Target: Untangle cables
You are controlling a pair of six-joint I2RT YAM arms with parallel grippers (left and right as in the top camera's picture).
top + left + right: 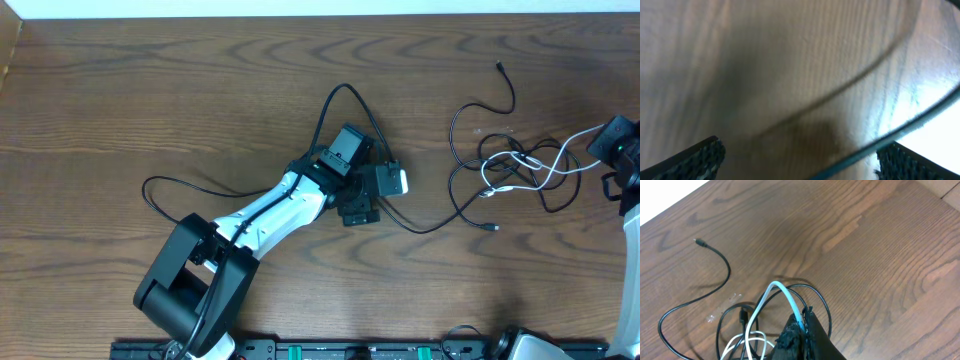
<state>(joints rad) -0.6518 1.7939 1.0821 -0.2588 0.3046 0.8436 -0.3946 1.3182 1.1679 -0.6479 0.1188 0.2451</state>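
A long black cable [340, 95] runs from the left of the table, passes under my left gripper [372, 195] and goes on to a plug end [495, 228]. My left gripper [807, 160] is open low over the wood, and a black cable [920, 120] crosses between its fingers near the right one. A tangle of black cables [470, 185] and a white cable [530, 165] lies at the right. My right gripper [605, 140] is shut on the white cable [772, 292], pinched at the fingertips [802, 322]. Black loops [715, 255] lie around it.
The wooden table [150, 90] stretches out on the left and at the back. A free black plug end [499, 67] points toward the far edge. A rail with the arm bases [330, 350] runs along the front edge.
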